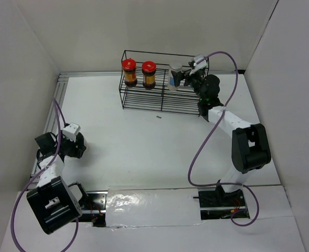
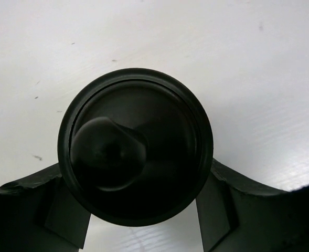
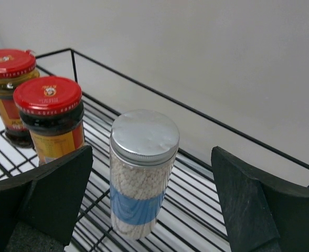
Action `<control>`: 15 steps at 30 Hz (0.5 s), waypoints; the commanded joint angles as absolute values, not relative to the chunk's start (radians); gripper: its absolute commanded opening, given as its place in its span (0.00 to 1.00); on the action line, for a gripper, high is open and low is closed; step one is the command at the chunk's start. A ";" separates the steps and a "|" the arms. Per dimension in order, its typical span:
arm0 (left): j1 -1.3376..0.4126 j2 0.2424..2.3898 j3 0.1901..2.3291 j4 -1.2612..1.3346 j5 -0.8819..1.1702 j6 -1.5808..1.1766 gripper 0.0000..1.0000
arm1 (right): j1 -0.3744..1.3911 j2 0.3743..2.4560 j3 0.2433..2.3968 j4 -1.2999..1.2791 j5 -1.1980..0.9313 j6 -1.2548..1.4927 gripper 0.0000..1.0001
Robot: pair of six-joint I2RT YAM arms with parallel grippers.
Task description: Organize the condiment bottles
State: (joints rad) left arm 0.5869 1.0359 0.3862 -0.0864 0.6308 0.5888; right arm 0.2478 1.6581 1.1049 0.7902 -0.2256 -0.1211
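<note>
Two brown jars with red lids (image 1: 129,72) (image 1: 149,74) stand side by side on the black wire rack (image 1: 144,102) at the back; both show in the right wrist view (image 3: 10,92) (image 3: 52,118). The white bottle with a blue band and silver lid (image 3: 144,173) stands upright on the rack to their right (image 1: 174,77). My right gripper (image 3: 150,157) is open, with its fingers wide on either side of this bottle and not touching it. My left gripper (image 2: 144,215) at the table's left (image 1: 75,144) is shut around the bottle with the black cap (image 2: 136,147). Its pale body is hidden under the cap.
The rack's raised wire rim (image 3: 196,113) runs behind the white bottle. A small dark speck (image 1: 158,117) lies on the table in front of the rack. White walls enclose the table. A foil strip (image 1: 154,207) lies between the arm bases.
</note>
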 commanded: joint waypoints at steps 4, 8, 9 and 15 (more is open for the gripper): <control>0.575 1.025 0.589 -0.248 0.885 0.732 0.00 | 0.238 1.520 1.146 0.633 -0.311 -0.230 1.00; 0.554 1.038 0.716 -0.456 1.015 0.854 0.00 | 0.221 1.448 1.176 0.514 -0.385 -0.271 1.00; 0.548 1.040 0.770 -0.494 1.041 0.876 0.00 | 0.219 1.434 1.181 0.462 -0.443 -0.272 1.00; 0.437 1.130 1.007 -0.746 1.153 0.977 0.00 | 0.276 1.345 1.253 0.183 -0.751 -0.417 1.00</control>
State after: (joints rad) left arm 0.4812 1.0946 0.8940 -0.5938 0.9939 0.8841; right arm 0.2337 1.4025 1.1950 0.3695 -0.5266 -0.3237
